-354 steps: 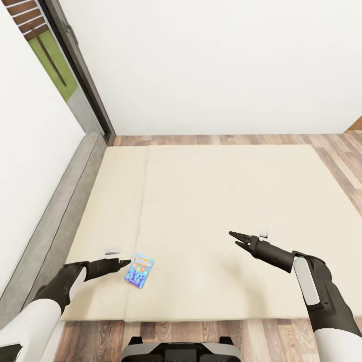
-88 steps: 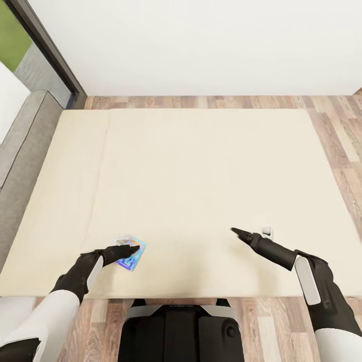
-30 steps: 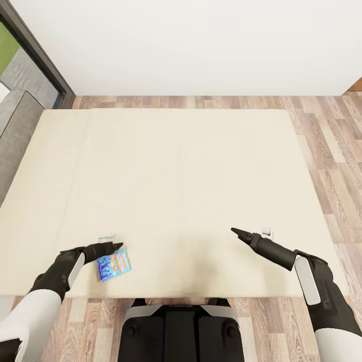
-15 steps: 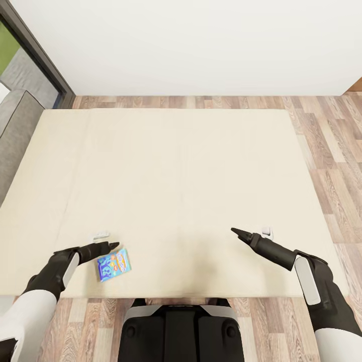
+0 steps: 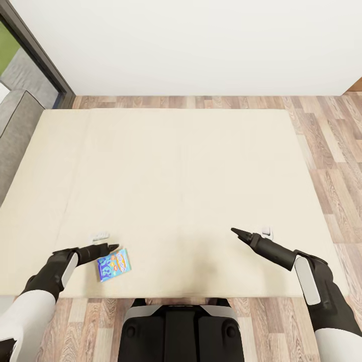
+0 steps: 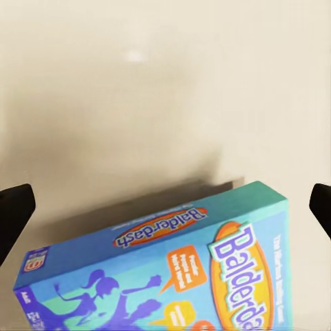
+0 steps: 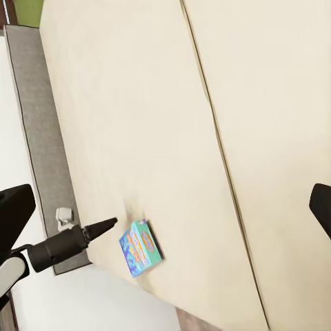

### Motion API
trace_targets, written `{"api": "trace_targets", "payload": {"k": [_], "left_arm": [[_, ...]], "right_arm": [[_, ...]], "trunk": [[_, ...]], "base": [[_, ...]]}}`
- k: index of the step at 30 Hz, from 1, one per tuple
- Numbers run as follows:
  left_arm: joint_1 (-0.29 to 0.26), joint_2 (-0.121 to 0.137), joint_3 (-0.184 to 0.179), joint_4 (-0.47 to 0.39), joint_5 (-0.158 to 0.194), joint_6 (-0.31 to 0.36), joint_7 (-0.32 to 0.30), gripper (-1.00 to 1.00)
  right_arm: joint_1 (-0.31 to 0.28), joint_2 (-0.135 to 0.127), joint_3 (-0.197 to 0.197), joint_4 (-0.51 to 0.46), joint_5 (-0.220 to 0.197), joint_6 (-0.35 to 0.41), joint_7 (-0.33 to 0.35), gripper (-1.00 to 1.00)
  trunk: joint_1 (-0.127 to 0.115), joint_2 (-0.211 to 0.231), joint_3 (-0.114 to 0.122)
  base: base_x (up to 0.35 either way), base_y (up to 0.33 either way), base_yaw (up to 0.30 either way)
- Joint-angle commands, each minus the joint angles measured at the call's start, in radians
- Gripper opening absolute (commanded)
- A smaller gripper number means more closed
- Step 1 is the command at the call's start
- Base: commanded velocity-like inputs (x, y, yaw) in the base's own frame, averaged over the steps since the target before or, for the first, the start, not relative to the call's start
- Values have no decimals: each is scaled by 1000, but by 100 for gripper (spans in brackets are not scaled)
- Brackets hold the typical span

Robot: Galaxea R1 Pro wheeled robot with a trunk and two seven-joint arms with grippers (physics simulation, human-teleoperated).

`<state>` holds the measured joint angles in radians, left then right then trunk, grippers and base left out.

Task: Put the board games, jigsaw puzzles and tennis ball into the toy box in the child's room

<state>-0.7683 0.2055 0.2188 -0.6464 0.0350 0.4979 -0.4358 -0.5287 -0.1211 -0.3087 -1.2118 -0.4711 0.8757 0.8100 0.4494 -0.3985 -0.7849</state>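
Beige mattress of low wide bed [image 5: 191,176] spans head view, wood-plank floor [image 5: 332,151] around. Small blue "Balderdash" board game box [image 5: 113,264] lies flat near mattress's near edge, not yet picked up. Your left pincer [image 5: 111,247] hovers just beside it, spread wide, empty. Right pincer [image 5: 236,232] idle well apart, also wide per wrist view. Desk, toy box, remaining toys out of sight; progress there unknowable.

White upper arms, black forearms with white panels, tapered black left gripper [image 5: 107,247] and right gripper [image 5: 236,232], dark base.
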Motion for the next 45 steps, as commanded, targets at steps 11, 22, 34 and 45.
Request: {"api": "trace_targets", "payload": {"k": [11, 22, 34, 45], "left_arm": [[0, 16, 3, -1, 6, 38, -4, 100], [1, 30, 4, -1, 7, 64, -5, 100], [1, 44, 1, -1, 6, 83, -40, 100], [3, 40, -3, 3, 3, 89, -46, 100]], "right_arm": [[-1, 0, -1, -1, 0, 5, 3, 100], [-1, 0, -1, 0, 0, 5, 3, 100], [-1, 0, 0, 0, 0, 5, 3, 100], [-1, 1, 0, 0, 1, 5, 2, 100]], "trunk": [[1, -2, -1], [1, -2, -1], [1, -2, -1], [1, -2, -1]], "base": [[0, 0, 0], [0, 0, 0], [0, 0, 0], [0, 0, 0]]}}
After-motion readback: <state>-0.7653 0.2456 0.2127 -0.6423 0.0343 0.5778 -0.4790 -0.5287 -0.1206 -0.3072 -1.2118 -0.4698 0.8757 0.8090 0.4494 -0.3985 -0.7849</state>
